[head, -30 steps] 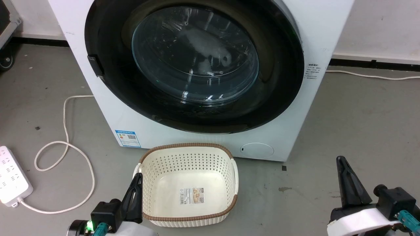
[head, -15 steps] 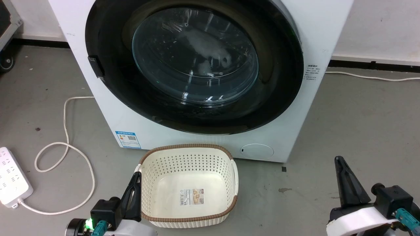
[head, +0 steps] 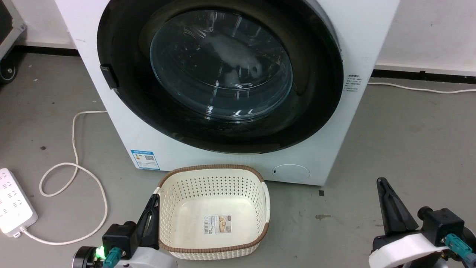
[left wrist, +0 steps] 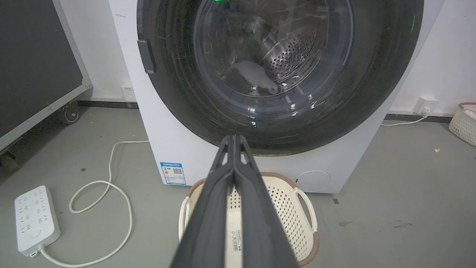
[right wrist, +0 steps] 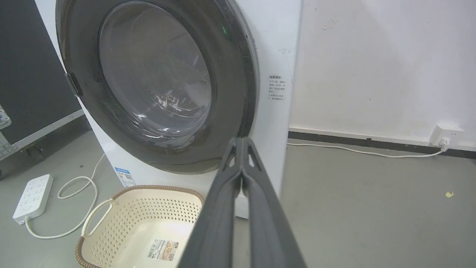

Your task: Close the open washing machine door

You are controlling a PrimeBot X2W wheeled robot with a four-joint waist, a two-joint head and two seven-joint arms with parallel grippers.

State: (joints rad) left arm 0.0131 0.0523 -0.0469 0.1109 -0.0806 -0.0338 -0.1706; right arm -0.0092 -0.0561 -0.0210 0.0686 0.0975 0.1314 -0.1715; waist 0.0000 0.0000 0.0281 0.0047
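Note:
The washing machine door [head: 221, 63] has a wide glossy black rim and a bulging glass centre. It lies flat against the white machine front, with no gap showing at its edge, and a small black catch [head: 108, 76] sits on its left rim. Something pale lies in the drum behind the glass. My left gripper [head: 153, 199] is low at the left beside the basket, shut and empty, and well short of the door [left wrist: 273, 56]. My right gripper [head: 381, 183] is low at the right over bare floor, also shut and empty. In the right wrist view the door [right wrist: 156, 74] is ahead and to the left of the shut right gripper [right wrist: 241, 140].
An empty cream perforated basket [head: 214, 171] with a brown rim stands on the floor just before the machine. A white power strip [head: 15, 206] and its looped cord [head: 74, 163] lie at the left. A black wheeled case [left wrist: 37, 63] stands at the far left, and a cable [right wrist: 357, 150] runs along the right wall.
The head view has shifted very slightly. Both grippers have drifted a little to the left in it. The door has not moved.

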